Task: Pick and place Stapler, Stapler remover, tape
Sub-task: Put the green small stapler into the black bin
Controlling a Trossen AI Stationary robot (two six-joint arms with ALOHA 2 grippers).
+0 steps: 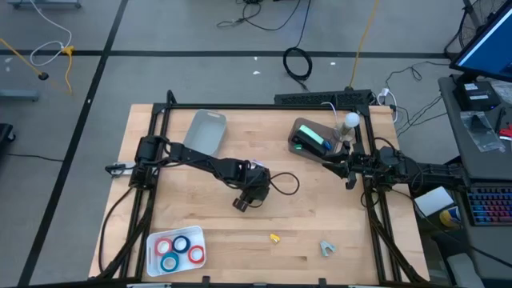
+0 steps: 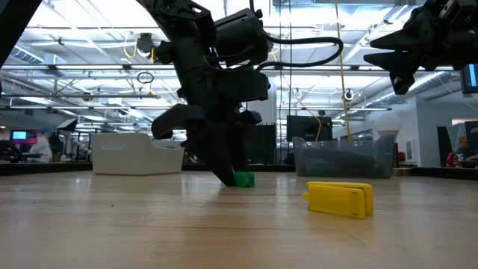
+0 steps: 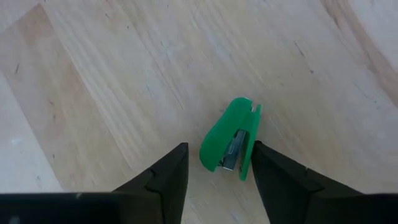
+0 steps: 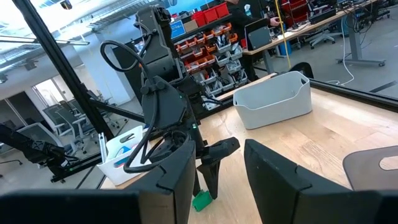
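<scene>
Left arm: I have my left hand (image 3: 214, 168) lowered at mid-worktop (image 1: 320, 216), directly over the green stapler (image 3: 231, 143). The fingers (image 3: 163, 171) stand partly apart, one on each side of the stapler's near end, gripping nothing yet. The stapler lies flat, its long axis running forward from the hand and slightly askew to the gap, so I judge that closing squeezes its two long sides. This arm is plainly the nearer one.

Centre: the low view shows the fingertips down at worktop level beside the stapler (image 2: 243, 179), and a yellow stapler (image 2: 340, 199) lying apart nearer the camera. The high view hides the green one under the hand (image 1: 244, 202) but places the tape rolls (image 1: 179, 250) in a white tray (image 1: 198, 234) at the near left edge, and a grey staple remover (image 1: 326, 249) near right.

Right arm: my right hand (image 1: 349, 172) waits raised at the right edge beside a clear bin (image 1: 294, 132), fingers (image 4: 171, 177) partly apart and empty.
</scene>
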